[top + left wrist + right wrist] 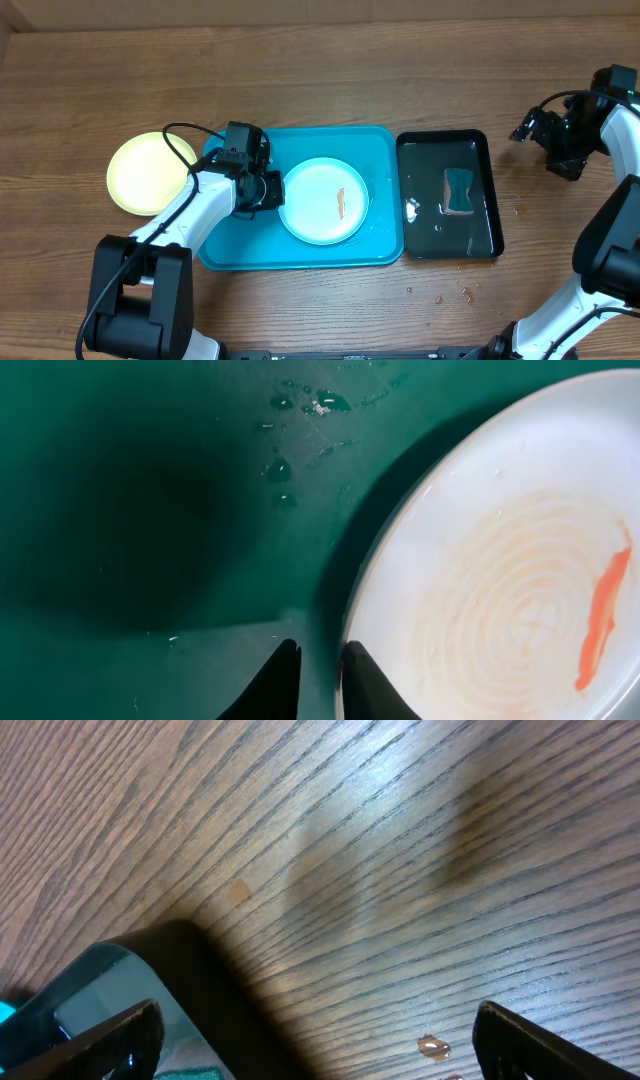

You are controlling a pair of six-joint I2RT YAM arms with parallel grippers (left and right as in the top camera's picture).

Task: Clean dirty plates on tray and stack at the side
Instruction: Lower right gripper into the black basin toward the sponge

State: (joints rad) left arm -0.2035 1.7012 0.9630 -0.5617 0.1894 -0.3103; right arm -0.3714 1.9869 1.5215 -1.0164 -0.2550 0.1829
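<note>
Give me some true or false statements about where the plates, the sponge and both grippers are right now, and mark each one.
1. The white plate lies on the turquoise tray. True.
2. The yellow-green plate is stacked on the white plate. False: it lies alone on the table, left of the tray.
3. The left gripper has its jaws closed on the white plate's rim. True.
4. The right gripper holds the sponge. False: the sponge lies in the black tray, and that gripper is open over the table.

Brown wood-grain table, evenly lit
</note>
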